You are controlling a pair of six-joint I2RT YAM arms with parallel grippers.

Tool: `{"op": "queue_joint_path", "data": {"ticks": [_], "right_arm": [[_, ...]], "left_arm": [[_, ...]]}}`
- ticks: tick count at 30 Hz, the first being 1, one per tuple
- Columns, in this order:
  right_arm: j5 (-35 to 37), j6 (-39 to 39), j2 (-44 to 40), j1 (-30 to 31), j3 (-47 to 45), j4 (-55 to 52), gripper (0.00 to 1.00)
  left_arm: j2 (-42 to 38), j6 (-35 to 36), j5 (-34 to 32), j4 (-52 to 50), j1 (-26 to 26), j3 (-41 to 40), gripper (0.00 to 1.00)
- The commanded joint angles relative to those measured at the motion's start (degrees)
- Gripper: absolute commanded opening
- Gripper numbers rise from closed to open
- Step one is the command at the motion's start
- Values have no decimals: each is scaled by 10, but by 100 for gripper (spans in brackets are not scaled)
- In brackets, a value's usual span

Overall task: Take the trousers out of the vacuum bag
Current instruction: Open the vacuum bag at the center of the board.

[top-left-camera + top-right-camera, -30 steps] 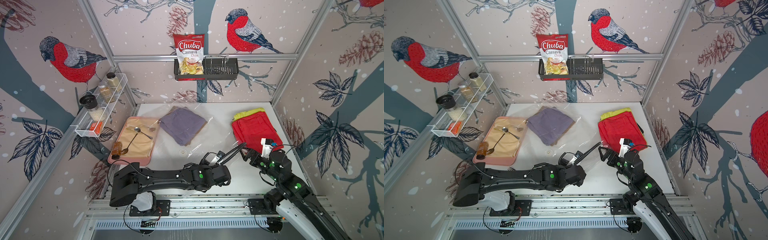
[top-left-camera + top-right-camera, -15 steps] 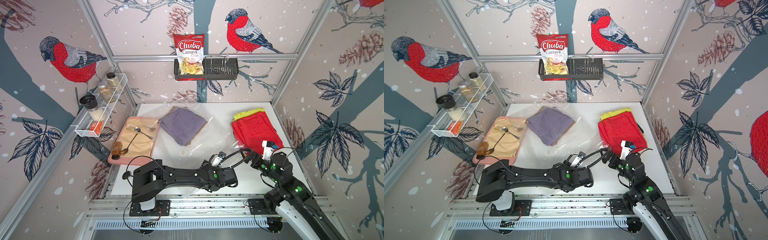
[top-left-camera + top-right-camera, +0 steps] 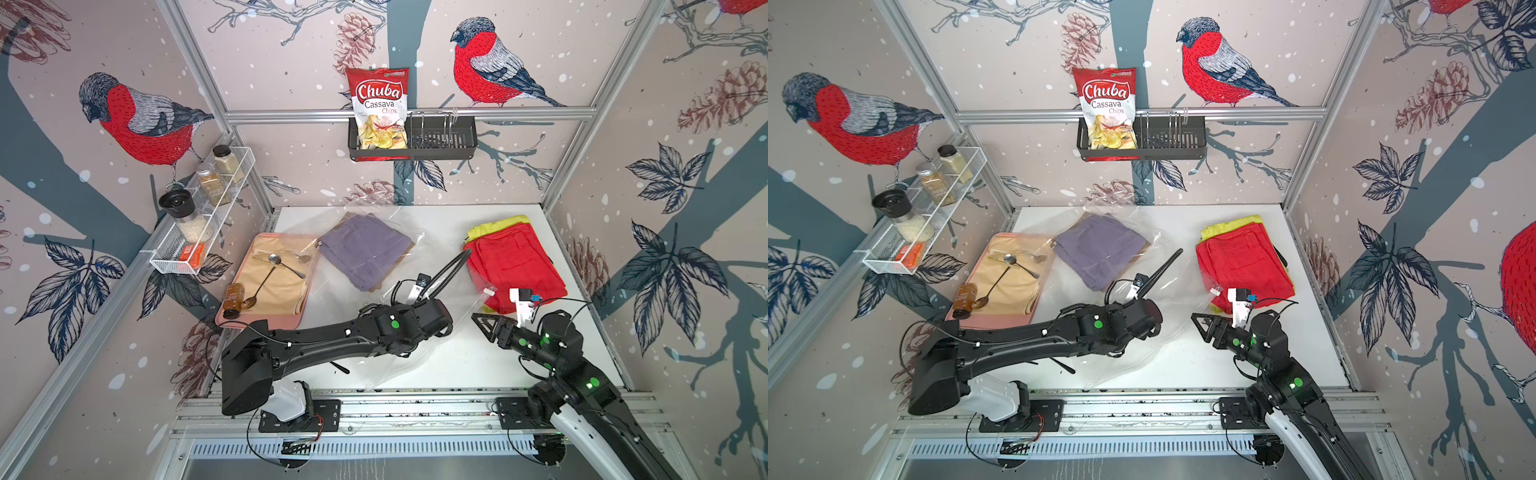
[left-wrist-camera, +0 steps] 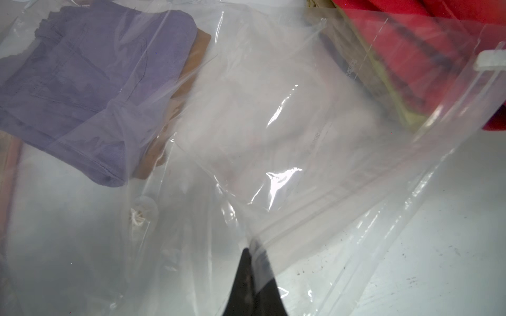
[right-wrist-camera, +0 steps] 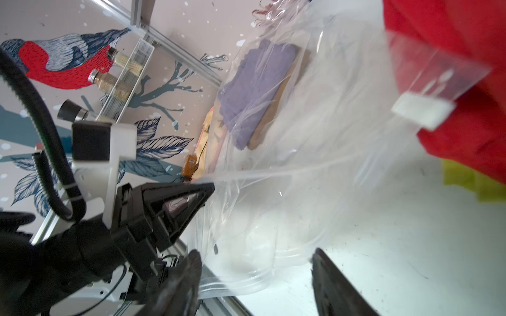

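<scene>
You are risking a tear or slip: the left gripper (image 4: 250, 254) is clenching bag (image 3: 388, 365) film at lower centre of a top view, the right gripper (image 5: 256, 253) gaping alongside.

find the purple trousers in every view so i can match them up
Top view: purple trousers mid-table inside the vacuum bag, right of the pink tray.
Top view: same spot.
Left wrist: they lie in the bag on a brown pair.
Right wrist: seen through the bag's plastic.
Shared landmark: red trousers, outside the bag.
</scene>
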Motion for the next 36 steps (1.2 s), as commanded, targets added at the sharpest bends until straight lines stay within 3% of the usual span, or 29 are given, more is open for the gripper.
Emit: {"op": "queue_joint_path", "data": {"ticks": [1, 9, 12, 18, 30, 36], "right_arm": [[-38, -5, 13, 24, -8, 69, 55], [122, 15, 131, 212, -3, 204, 44], [182, 25, 203, 252, 3, 257, 43], [210, 7, 331, 281, 23, 362, 38], [245, -25, 515, 362, 69, 434, 32], [226, 26, 604, 340, 90, 465, 32]], "left_arm": [[-17, 27, 25, 37, 14, 7, 1], [-29, 42, 57, 73, 37, 24, 0], [-30, 44, 61, 73, 40, 28, 0], [-49, 51, 77, 65, 56, 41, 0], [-67, 51, 111, 87, 121, 41, 0], [-89, 63, 117, 89, 126, 53, 0]]}}
